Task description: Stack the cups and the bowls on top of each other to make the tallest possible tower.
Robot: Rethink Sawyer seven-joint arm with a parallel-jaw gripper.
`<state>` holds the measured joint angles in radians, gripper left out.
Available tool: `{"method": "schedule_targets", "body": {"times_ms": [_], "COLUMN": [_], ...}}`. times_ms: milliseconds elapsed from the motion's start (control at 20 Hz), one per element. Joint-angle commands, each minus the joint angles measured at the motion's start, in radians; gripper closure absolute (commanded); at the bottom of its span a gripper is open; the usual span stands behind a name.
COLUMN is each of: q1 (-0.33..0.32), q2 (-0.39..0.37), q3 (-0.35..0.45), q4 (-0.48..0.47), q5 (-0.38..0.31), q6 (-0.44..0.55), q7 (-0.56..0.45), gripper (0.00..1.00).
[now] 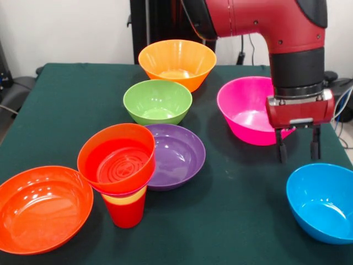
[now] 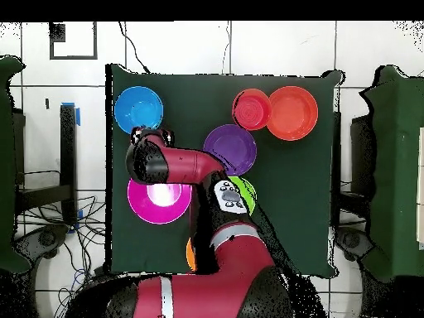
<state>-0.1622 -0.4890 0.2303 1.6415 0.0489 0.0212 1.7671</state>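
At right of centre in the front view, the gripper [image 1: 298, 144] hangs empty between the magenta bowl [image 1: 248, 110] and the blue bowl [image 1: 322, 201].

Largest first: the arm [image 1: 276, 25] reaches in from the upper right, elbow bent, wrist pointing down at a tilt, jaws spread with nothing between them. Descending here risks a finger clipping the blue bowl's rim and tipping or skidding the glossy plastic. The orange-red bowl [image 1: 41, 207] lies lower left, the purple bowl [image 1: 176, 154] mid-frame. The tower [image 1: 118, 171], small and top-heavy on its red cup [image 1: 126, 212], stands beside the purple bowl; another wide bowl set off-centre could topple it.
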Motion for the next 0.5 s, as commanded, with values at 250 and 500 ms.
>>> {"method": "schedule_targets", "body": {"times_ms": [250, 500], "q1": [-0.024, -0.043], "q2": [0.059, 0.056], "q3": [-0.006, 0.012], "q4": [-0.015, -0.01], "q5": [-0.051, -0.054], "q6": [-0.064, -0.078], "q7": [0.117, 0.123], "gripper": [0.0, 0.0]}}
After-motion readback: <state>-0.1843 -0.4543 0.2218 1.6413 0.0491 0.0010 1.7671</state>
